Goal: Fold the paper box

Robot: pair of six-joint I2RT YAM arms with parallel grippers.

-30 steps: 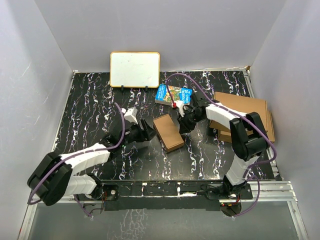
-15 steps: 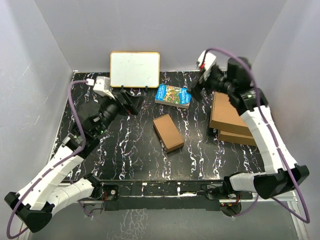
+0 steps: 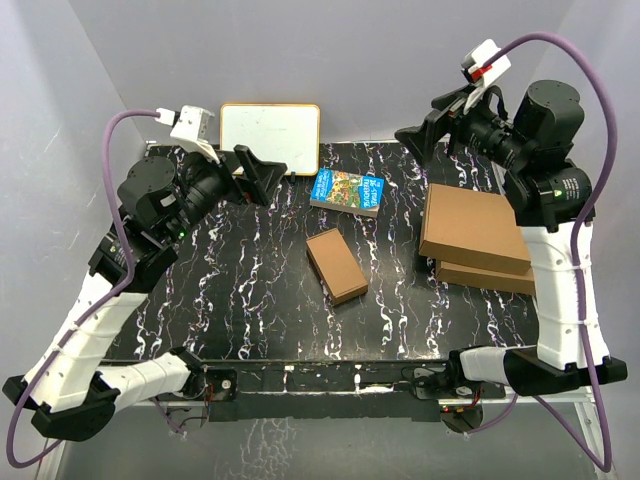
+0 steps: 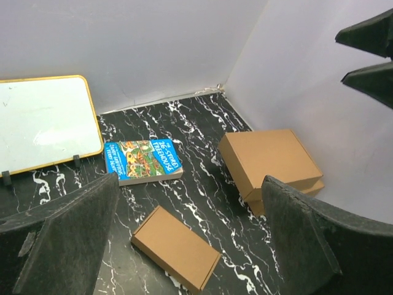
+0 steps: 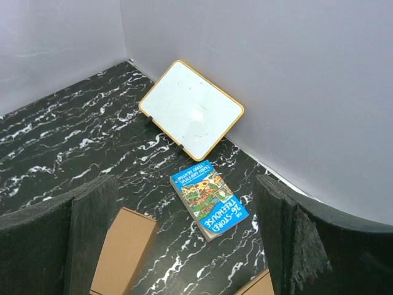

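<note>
I see the paper box (image 3: pixel 336 265) lying flat near the middle of the table (image 3: pixel 200 290). It looks closed, a small brown rectangle, and it is turned at a slant to the table edges, with one short end towards the far edge. Nothing touches it.

Both arms stand high above the table and well apart from the box. The left gripper (image 4: pixel 189 184) is over the left part of the table. Its jaws are spread wide and there is nothing between them. In its own camera I look down between the two dark fingers (image 4: pixel 67 233) onto the box. The right gripper (image 5: pixel 185 179) is over the far right part of the table. Its jaws are also spread wide and hold nothing. The tips of this gripper show in the upper right corner of the left wrist view.

A blue book (image 3: pixel 347 191) lies flat between the paper box and the far edge, near the box but not touching it. At the far edge, to the left of the book, a whiteboard (image 3: pixel 270 138) with a yellow frame stands tilted back towards the wall. At the right edge of the table are two larger brown boxes (image 3: pixel 475 228), one on top of the other. The upper one is a little turned, so that the lower one shows along its near side.
</note>
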